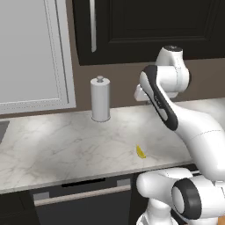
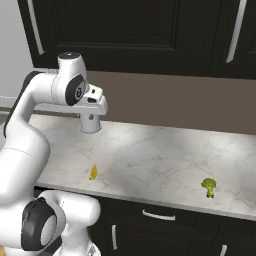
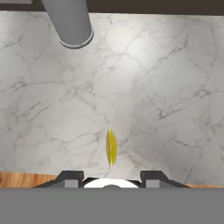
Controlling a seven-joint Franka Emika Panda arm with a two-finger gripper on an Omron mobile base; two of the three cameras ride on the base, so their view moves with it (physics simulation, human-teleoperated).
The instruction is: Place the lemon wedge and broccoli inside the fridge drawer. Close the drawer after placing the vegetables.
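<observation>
On the white marble bench (image 1: 66, 140) lies the tiny yellow crescent lemon wedge (image 3: 111, 147), untouched. Jaws stand wide, empty; I judge descent and grasp next.

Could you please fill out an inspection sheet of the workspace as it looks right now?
Surface: white marble counter, level.
Job's things: lemon wedge near the front edge; broccoli off to its right, also near the edge.
Clutter: paper-towel roll upright at the back.
Claw: claw raised above the lemon wedge, fingers apart, holding nothing.
Cables: nothing seen.
Surroundings: dark cabinets above, dark drawers below.
</observation>
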